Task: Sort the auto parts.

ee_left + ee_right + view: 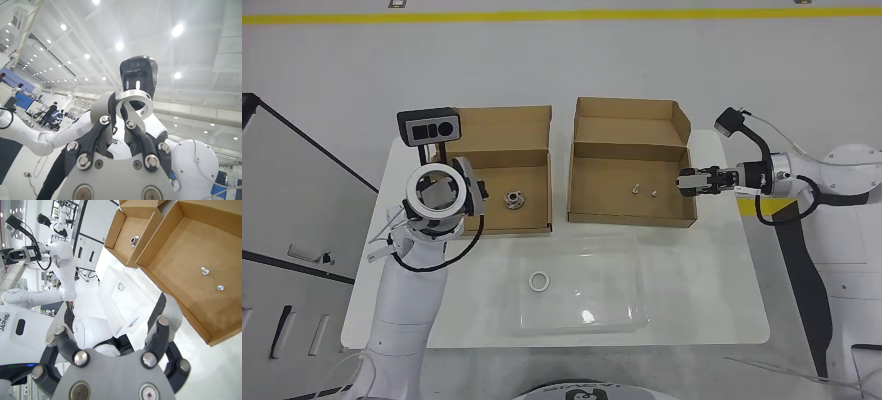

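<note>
My left gripper is raised with its fingers turned upward, shut on the wall of a silver metal ring, one finger inside it. From above, that ring hangs over the table's left side beside the left cardboard box. A metal flange lies in this box. Two small bolts lie in the right cardboard box. My right gripper stands open with nothing in it, level with the right box's right wall. Another ring sits in the clear tray.
The white table has bare room to the right of the tray and in front of the right box. Both boxes have raised flaps at the back. The wrist view shows the flange, both bolts and the tray's ring.
</note>
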### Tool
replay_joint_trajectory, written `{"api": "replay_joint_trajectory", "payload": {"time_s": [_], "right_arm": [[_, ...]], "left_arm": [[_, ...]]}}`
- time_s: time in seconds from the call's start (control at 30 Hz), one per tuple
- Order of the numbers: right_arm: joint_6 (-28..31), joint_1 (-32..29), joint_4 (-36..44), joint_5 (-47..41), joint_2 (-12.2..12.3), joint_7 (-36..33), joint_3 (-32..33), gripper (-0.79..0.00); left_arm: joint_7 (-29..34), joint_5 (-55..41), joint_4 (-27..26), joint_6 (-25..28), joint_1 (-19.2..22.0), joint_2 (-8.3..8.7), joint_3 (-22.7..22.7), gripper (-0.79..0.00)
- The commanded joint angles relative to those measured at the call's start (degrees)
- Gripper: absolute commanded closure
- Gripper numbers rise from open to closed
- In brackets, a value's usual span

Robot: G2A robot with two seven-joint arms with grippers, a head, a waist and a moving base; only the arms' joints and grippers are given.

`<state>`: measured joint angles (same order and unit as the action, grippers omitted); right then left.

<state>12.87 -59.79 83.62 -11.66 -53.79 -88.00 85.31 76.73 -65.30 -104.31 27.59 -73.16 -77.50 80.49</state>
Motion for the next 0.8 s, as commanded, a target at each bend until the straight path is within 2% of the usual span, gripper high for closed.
{"api": "replay_joint_trajectory", "payload": {"time_s": [0.0, 0.13, 0.33, 0.43, 0.67, 0.77], "right_arm": [[0.00, 0.00, 0.00, -0.01, 0.00, 0.00, 0.00, -0.785], [0.00, 0.00, 0.00, -0.01, 0.00, 0.00, 0.00, -0.785], [0.00, 0.00, 0.00, -0.01, 0.00, 0.00, 0.00, -0.785], [0.00, 0.00, 0.00, -0.01, 0.00, 0.00, 0.00, -0.785], [0.00, 0.00, 0.00, -0.01, 0.00, 0.00, 0.00, -0.785], [0.00, 0.00, 0.00, -0.01, 0.00, 0.00, 0.00, -0.785]], "left_arm": [[0.00, 0.00, 0.00, 0.00, 0.00, 0.00, 0.00, 0.000], [-4.03, 2.69, -0.76, -0.37, 0.29, -0.04, -0.41, 0.000], [-7.81, 12.90, 2.41, -1.37, 4.52, 0.04, -1.89, 0.000], [-7.04, 22.45, 3.99, -3.35, 7.11, 0.38, -3.23, 0.000], [-8.09, 34.43, 7.96, -4.95, 11.17, 0.57, -7.30, 0.000], [-4.99, 46.61, 8.59, -4.95, 13.78, 1.25, -7.85, 0.000]]}}
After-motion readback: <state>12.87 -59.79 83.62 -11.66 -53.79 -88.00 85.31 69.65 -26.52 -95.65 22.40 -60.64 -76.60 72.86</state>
